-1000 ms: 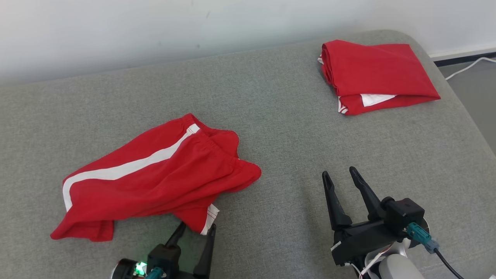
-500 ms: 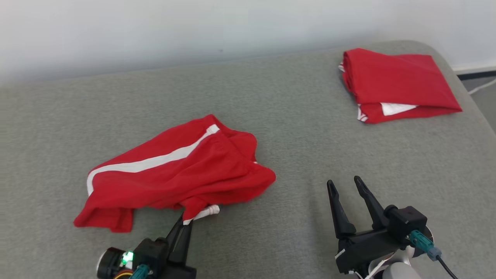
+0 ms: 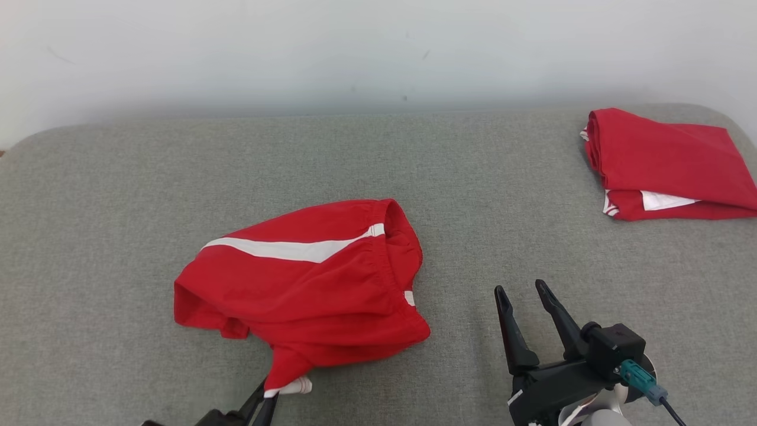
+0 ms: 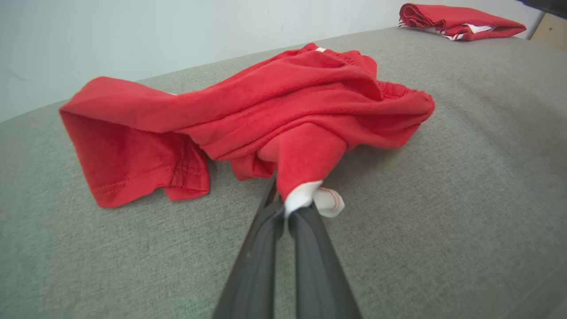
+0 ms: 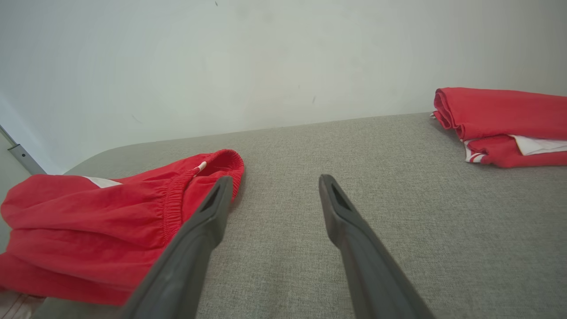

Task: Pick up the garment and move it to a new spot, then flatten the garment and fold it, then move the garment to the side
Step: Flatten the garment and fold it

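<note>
The garment (image 3: pixel 307 284) is a pair of red shorts with a white side stripe, lying crumpled on the grey cushioned surface (image 3: pixel 118 177) left of centre. My left gripper (image 3: pixel 265 397) is at the bottom edge, shut on the white-trimmed hem corner of the garment (image 4: pixel 305 133); the left gripper (image 4: pixel 290 209) pinches that corner, and the cloth is pulled toward it. My right gripper (image 3: pixel 520 291) stands open to the right of the garment, nothing between its fingers. In the right wrist view the right gripper (image 5: pixel 274 179) points past the garment's waistband (image 5: pixel 115 217).
A second red garment (image 3: pixel 668 165) lies folded at the far right of the surface, also seen as the folded red garment (image 5: pixel 505 124) and folded red garment (image 4: pixel 456 20). A pale wall (image 3: pixel 355 47) runs behind. The surface's rounded left end (image 3: pixel 23 142) is in view.
My left gripper went from open to shut on the garment's white-trimmed corner and has drawn it toward me, bunching the shorts. The head camera has shifted. The right gripper stays open.
</note>
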### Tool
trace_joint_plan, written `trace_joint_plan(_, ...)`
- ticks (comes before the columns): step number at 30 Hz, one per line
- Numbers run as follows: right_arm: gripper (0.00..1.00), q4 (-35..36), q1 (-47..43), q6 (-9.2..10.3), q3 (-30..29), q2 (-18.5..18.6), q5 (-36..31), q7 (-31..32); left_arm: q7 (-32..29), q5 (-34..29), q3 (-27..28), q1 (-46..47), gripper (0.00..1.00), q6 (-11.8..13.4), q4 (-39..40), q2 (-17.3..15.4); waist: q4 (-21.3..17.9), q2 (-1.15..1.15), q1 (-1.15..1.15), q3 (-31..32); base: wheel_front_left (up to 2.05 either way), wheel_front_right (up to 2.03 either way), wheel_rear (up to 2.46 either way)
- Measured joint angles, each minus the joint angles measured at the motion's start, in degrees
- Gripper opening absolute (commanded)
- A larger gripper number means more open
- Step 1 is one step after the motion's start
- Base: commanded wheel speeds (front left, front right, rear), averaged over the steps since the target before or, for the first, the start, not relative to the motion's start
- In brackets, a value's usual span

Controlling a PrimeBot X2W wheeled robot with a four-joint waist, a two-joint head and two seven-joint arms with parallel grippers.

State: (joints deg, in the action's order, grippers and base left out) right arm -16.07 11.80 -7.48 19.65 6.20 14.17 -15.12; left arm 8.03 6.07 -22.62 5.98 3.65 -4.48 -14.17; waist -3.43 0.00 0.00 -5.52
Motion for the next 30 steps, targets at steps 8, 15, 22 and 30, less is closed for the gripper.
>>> trace_joint_plan(8, 1.0, -0.84, -0.01, 0.0, 0.2, 0.3, 0.2, 0.0, 1.09, 1.97, 0.01, -1.31, 1.0, 0.12, -1.71, 0.69, 1.07, 0.0, 0.0, 0.25, 0.0, 0.0, 0.0)
trace_joint_plan(15, 1.0, -0.97, -0.49, 0.0, 0.3, 0.66, 0.45, 0.0, 5.14, 4.04, 0.81, -2.57, 1.0, 1.6, -0.25, 3.49, 2.42, 0.0, 0.0, 0.86, 0.0, 0.0, 0.0)
trace_joint_plan(22, 1.0, -1.65, -0.7, 0.0, 0.75, 0.91, 1.03, 0.0, 6.73, 4.74, 3.37, -3.75, 1.0, 3.03, 4.52, 4.2, 3.99, 0.0, 0.0, 1.69, 0.0, 0.0, 0.0)
trace_joint_plan(30, 1.0, -2.99, -0.65, 0.0, 2.4, 1.41, 2.01, 0.02, 6.91, 4.37, 6.05, -5.09, 1.0, 4.58, 7.62, 4.67, 5.09, 0.0, 0.0, 2.31, 0.0, 0.0, 0.0)
